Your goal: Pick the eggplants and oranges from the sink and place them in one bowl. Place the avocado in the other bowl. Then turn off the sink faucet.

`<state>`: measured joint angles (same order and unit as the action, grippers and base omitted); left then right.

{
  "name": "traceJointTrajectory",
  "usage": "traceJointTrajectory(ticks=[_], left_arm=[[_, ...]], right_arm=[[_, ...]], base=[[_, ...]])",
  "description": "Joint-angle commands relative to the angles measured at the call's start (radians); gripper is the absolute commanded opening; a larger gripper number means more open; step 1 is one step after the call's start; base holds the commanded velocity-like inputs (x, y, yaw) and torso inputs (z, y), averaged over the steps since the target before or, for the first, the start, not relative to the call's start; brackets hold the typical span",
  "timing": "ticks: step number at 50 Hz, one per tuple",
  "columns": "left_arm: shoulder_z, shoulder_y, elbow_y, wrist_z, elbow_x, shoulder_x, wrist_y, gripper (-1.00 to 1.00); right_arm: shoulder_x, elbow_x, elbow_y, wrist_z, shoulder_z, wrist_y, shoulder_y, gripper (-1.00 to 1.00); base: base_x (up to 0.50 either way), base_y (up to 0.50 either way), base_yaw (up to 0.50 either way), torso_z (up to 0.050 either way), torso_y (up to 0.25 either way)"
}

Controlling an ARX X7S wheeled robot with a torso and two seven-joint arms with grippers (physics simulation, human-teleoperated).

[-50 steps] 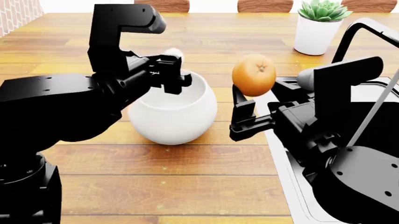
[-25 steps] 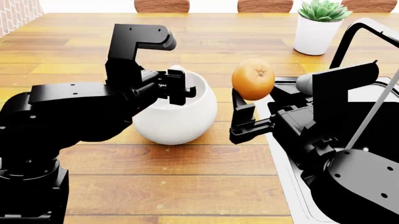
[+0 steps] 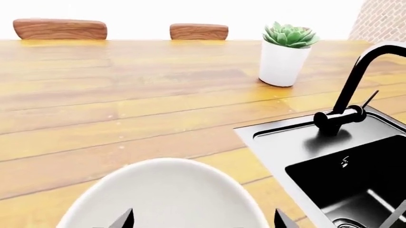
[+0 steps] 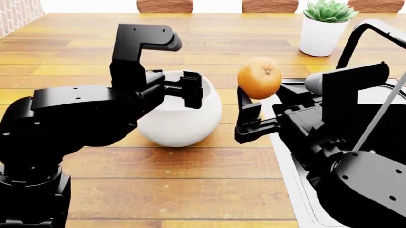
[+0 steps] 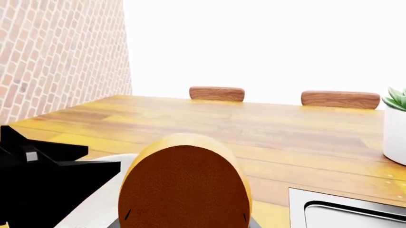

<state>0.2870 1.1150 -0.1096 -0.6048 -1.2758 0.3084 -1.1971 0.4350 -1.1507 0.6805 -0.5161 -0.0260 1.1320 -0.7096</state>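
Note:
My right gripper (image 4: 259, 93) is shut on an orange (image 4: 259, 77), held in the air between the sink (image 4: 286, 156) and the large plain white bowl (image 4: 178, 122). In the right wrist view the orange (image 5: 184, 187) fills the space between the jaws of that gripper (image 5: 184, 221). My left gripper (image 4: 190, 89) hangs open over the bowl's mouth, and its fingertips (image 3: 124, 220) straddle the bowl (image 3: 165, 190) with nothing between them. The black faucet (image 3: 352, 90) stands at the sink's (image 3: 304, 142) back rim. Eggplants, avocado and the other bowl are out of view.
A white pot with a green succulent (image 4: 323, 26) stands on the wooden counter (image 4: 178, 190) behind the sink. Brown chair backs (image 3: 60, 28) line the counter's far edge. A brick wall (image 5: 57, 52) rises to one side. The sink drain (image 3: 347, 223) shows on the basin floor.
My left gripper has moved right and slightly down, still above the bowl's mouth. The right gripper and the orange have barely shifted.

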Motion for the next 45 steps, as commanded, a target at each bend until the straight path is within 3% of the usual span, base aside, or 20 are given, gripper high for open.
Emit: traceJointTrajectory(ticks=[1, 18, 33, 45], left_arm=[[-0.001, 0.004, -0.014, 0.012, -0.010, 0.002, 0.015, 1.00], [-0.024, 0.008, -0.042, -0.007, -0.031, 0.019, 0.031, 1.00], [-0.134, -0.099, -0.163, -0.025, 0.078, 0.091, 0.217, 1.00], [-0.228, -0.212, -0.231, -0.039, 0.105, 0.112, 0.329, 1.00]], right_arm=[[0.012, 0.015, -0.004, 0.016, -0.018, -0.015, 0.033, -1.00], [0.016, -0.024, -0.008, -0.011, -0.011, -0.003, -0.006, -1.00], [-0.066, -0.158, -0.244, -0.112, -0.116, 0.179, -0.367, -1.00], [-0.143, -0.133, -0.489, 0.014, -0.197, 0.177, -0.594, -1.00]], base=[[0.00, 0.00, 0.00, 0.000, 0.000], [0.00, 0.00, 0.00, 0.000, 0.000], [0.00, 0.00, 0.00, 0.000, 0.000], [0.00, 0.00, 0.00, 0.000, 0.000]])
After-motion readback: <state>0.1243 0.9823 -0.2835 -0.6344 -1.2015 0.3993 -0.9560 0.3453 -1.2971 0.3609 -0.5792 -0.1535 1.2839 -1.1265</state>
